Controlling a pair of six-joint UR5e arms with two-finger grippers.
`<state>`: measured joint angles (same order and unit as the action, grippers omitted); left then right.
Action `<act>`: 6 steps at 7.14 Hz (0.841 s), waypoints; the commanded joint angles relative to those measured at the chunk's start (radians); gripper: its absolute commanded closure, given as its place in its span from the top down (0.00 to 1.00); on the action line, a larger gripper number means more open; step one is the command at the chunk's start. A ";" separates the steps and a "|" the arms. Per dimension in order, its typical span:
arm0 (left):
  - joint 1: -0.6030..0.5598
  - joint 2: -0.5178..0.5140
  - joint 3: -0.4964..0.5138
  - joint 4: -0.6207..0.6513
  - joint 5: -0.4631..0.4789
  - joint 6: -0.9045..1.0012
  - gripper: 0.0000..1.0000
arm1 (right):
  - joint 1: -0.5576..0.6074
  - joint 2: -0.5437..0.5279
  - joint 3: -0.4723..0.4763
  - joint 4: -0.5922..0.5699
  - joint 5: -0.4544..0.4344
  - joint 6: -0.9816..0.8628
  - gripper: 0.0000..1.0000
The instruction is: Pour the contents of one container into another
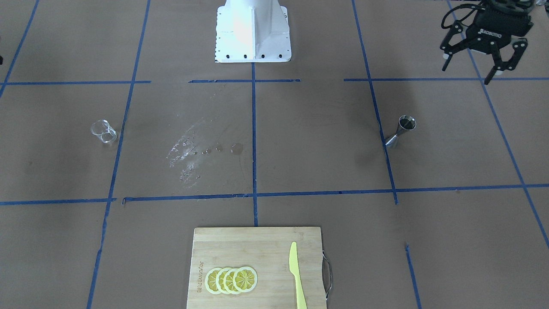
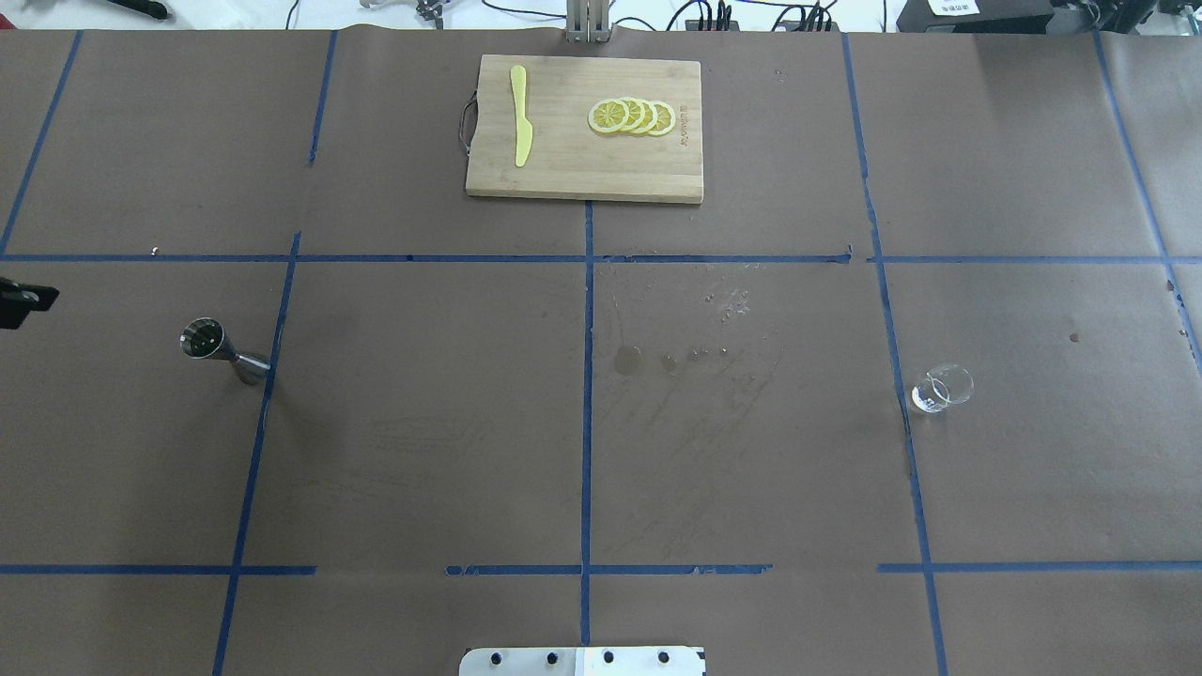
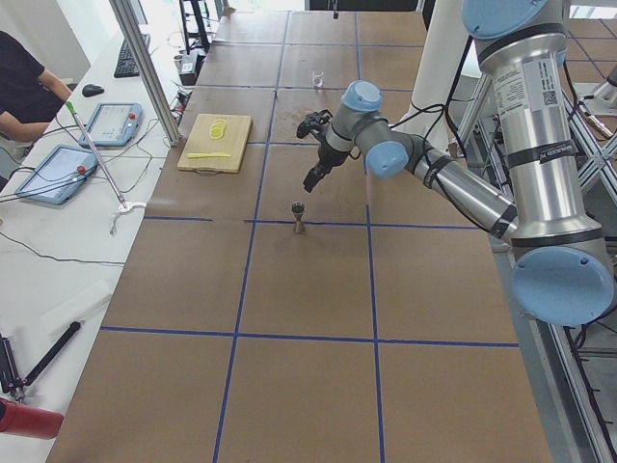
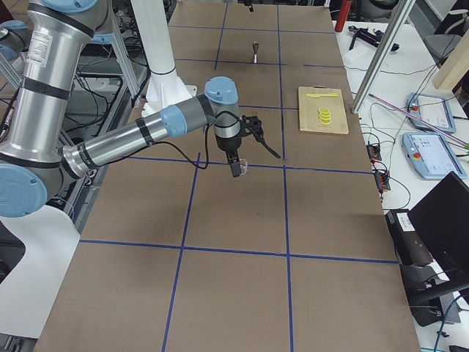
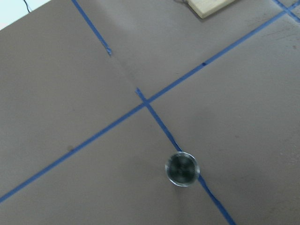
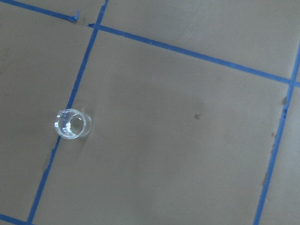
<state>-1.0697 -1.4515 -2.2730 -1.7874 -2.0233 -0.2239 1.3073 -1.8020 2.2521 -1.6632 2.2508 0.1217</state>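
The left gripper (image 1: 467, 71) is wide open, with its two black fingers (image 1: 446, 58) spread apart and nothing between them. It hangs in the air and points down at the table (image 1: 300, 141). The jigger (image 1: 401, 131) is at about 7 o'clock from it in the front view, well apart. The jigger is a small shiny metal cup, shaped like two cones joined at their tips. It stands straight up on the brown table, touching a blue tape line (image 1: 388, 163). Its long side runs up and down and its open mouth faces up. In the left wrist view its round dark mouth shows at about 5 o'clock from the middle. The left arm (image 3: 453, 183) stands tall at the table's edge, then reaches out flat over the table and bends down at the wrist. The right gripper (image 4: 234, 163) is wide open too. It points down, and the right arm (image 4: 132, 136) stretches out low over the table. The glass (image 2: 939, 388) is small, round and clear. It stands up on the table beside a tape line, mouth up, at about 9 o'clock in the right wrist view. Some wet spots (image 2: 648, 359) sit near the table's middle. At 12 o'clock in the overhead view lies a wooden board (image 2: 563, 169) with lemon slices (image 2: 631, 115) and a yellow knife (image 2: 521, 127).
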 commanded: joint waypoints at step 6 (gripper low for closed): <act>-0.404 -0.069 0.455 0.043 -0.319 0.390 1.00 | 0.328 0.066 -0.296 -0.127 0.183 -0.416 1.00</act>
<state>-1.4522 -1.5612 -1.8423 -1.7420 -2.3260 0.1587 1.6261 -1.7164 1.9514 -1.8031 2.4135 -0.3036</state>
